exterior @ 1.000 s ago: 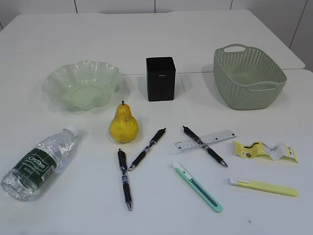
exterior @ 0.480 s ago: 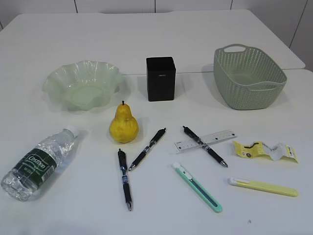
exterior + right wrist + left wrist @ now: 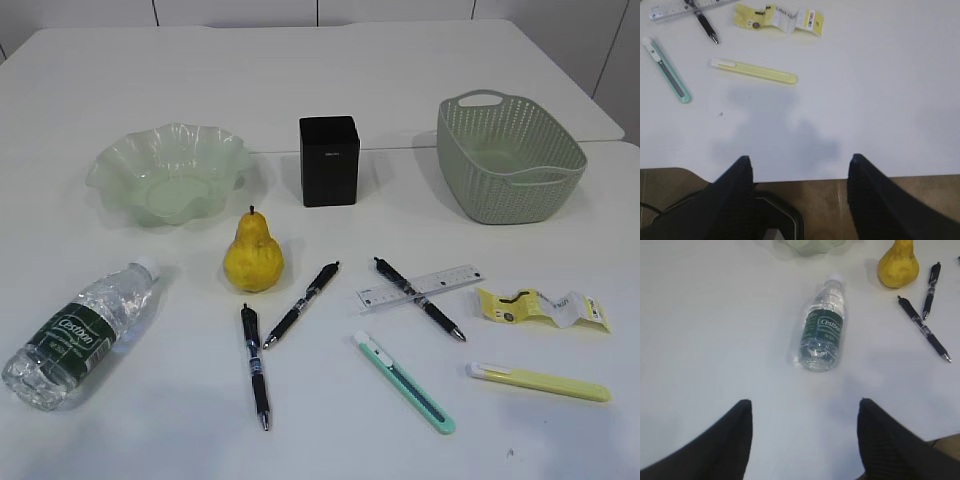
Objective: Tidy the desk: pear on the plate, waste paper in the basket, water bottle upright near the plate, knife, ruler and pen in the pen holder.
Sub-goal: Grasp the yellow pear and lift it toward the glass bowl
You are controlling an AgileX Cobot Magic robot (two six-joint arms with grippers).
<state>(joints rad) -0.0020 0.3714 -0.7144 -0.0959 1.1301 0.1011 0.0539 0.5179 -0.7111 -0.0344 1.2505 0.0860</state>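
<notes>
Left gripper (image 3: 805,440) and right gripper (image 3: 799,197) both hang spread wide and hold nothing. The bottle (image 3: 822,333) lies mid-frame in the left wrist view, pear (image 3: 898,265) at upper right.

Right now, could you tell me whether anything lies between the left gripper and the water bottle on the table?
Nothing visible does. In the left wrist view, the left gripper is open, and only bare table separates it from the water bottle, which lies on its side. The pear and nearest pen sit off to the right.
</notes>
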